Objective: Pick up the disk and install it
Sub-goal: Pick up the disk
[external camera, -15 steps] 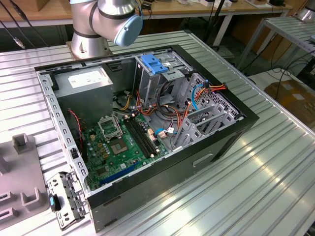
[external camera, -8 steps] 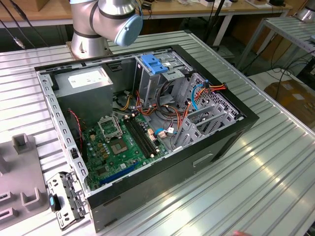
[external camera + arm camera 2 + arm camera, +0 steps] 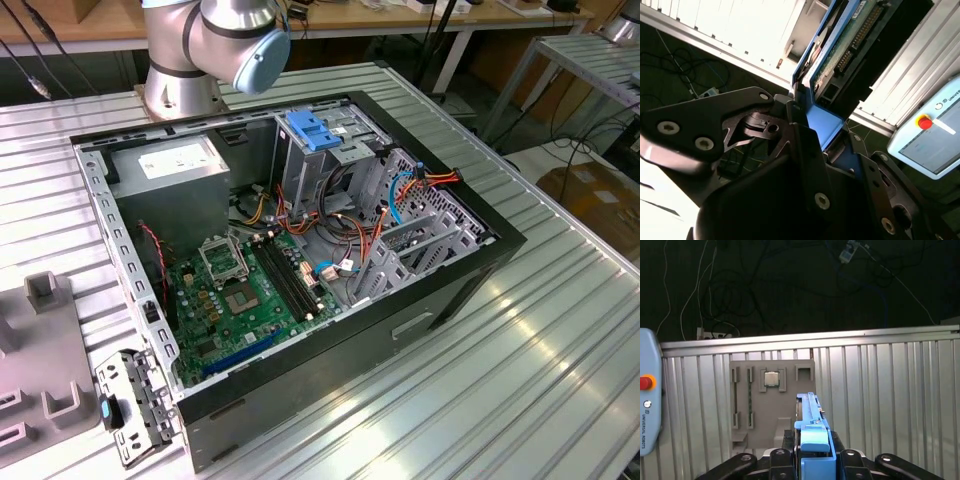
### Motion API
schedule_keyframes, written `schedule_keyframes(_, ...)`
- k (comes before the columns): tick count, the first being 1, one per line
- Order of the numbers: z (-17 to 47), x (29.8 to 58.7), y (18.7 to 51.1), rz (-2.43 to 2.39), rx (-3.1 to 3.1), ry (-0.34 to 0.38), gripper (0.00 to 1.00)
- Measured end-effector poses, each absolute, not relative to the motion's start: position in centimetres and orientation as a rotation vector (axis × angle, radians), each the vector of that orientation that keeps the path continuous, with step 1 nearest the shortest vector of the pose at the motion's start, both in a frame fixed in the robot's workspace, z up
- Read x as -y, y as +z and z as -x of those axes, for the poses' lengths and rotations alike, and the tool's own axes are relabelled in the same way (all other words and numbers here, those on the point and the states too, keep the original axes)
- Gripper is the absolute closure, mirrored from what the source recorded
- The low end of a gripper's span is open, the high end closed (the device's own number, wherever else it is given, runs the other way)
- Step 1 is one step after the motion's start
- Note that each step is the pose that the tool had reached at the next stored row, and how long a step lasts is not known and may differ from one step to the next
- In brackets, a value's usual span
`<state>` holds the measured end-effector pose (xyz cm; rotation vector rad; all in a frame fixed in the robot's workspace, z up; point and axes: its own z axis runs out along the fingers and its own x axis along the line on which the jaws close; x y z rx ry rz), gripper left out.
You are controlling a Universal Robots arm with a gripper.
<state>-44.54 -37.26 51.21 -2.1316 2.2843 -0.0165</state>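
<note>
First wrist view: the claw [image 3: 814, 452] is clamped tight on the disk [image 3: 810, 412], with a black finger [image 3: 847, 462] on each side.
Disk: it stands on its thin edge between the fingers. Its blue side rail faces the camera.
Under the disk: the ribbed metal table [image 3: 890, 390] lies well apart from it. A grey holder plate [image 3: 752, 405] rests on the table.
Holder plate: a small square chip [image 3: 771, 378] sits in one of its slots.
Second wrist view: the disk [image 3: 850, 35] shows its green board side and a row of pins. The blue rail runs along its edge.
Claw in this view: the claw [image 3: 821, 122] has dark arms with silver screws. They close on the blue end of the disk.
Control pad: a light blue control pad [image 3: 927, 145] with a red button lies near the table's edge. It is in the first wrist view too [image 3: 647, 405].
Exterior view: an open computer case [image 3: 440, 290] lies on its side on the table [image 3: 540, 380].
Inside the case: there is a green board [image 3: 250, 290], a grey power box [image 3: 180, 185], a blue latch [image 3: 310, 130] on the metal cage, and loose wires.
Robot arm: its silver base and a blue-capped joint [image 3: 225, 40] stand just behind the case.
Beside the case: the grey holder plate [image 3: 40, 350] lies toward the exterior view's left.
</note>
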Motion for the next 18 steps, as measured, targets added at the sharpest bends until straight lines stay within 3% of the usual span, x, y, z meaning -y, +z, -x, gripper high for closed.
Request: schedule_keyframes(18, 43.0, 37.4, 51.2, 2.132, -2.284, -0.017, 0.63)
